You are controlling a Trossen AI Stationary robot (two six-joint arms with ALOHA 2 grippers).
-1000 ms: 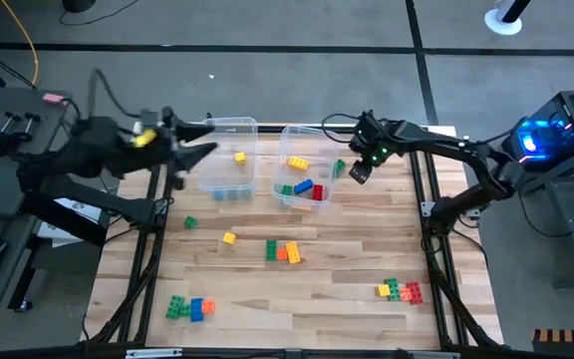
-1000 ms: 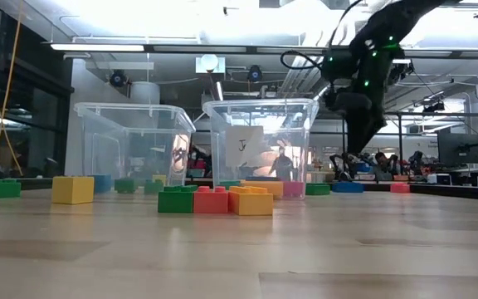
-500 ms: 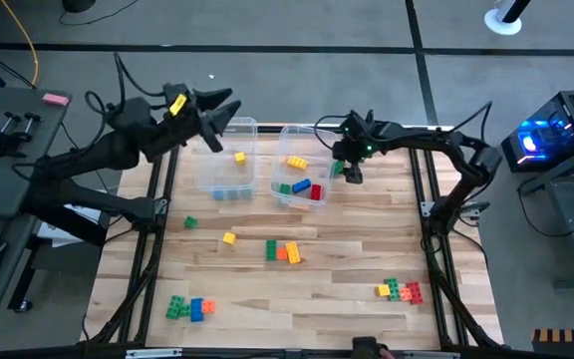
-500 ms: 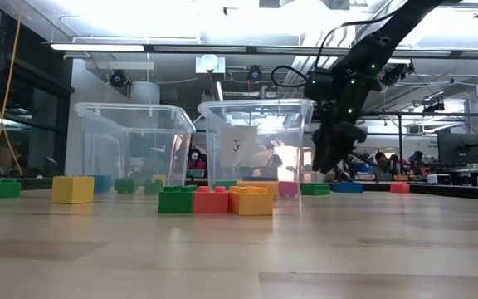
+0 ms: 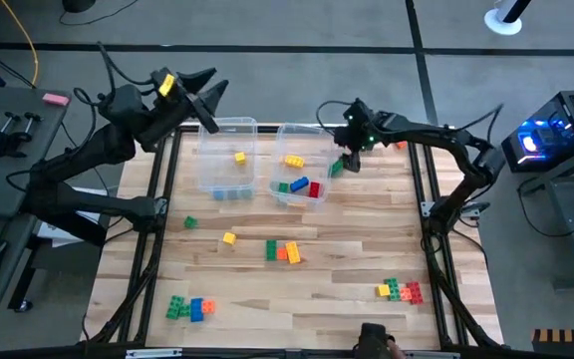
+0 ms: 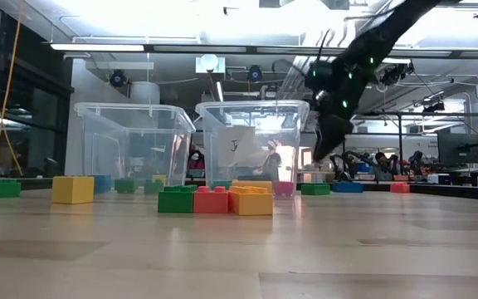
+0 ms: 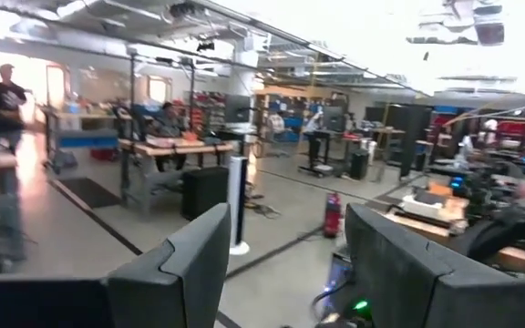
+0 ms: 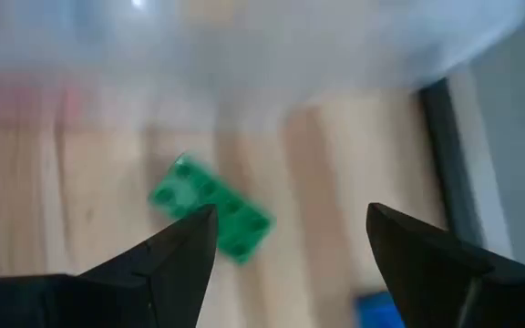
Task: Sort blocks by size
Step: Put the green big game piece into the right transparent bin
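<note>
Wooden worktop (image 5: pixel 347 259) has lots of open room. My left gripper (image 5: pixel 207 88) waits open and empty above the far left edge. My right gripper (image 5: pixel 350 148), open and empty, hangs over a green block (image 8: pixel 210 208) beside the right bin (image 5: pixel 319 150).

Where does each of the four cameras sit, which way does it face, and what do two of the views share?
High view: above, looking straight down on the table, both arms and two clear bins.
Low view: at table-top height, looking level across the blocks into the room; the right arm hangs in from above.
Left wrist view: on the raised left arm, facing out into the room past its open jaws.
Right wrist view: facing down past open jaws at a green block.
Shared: that green block also shows in the high view, beside the right bin.
</note>
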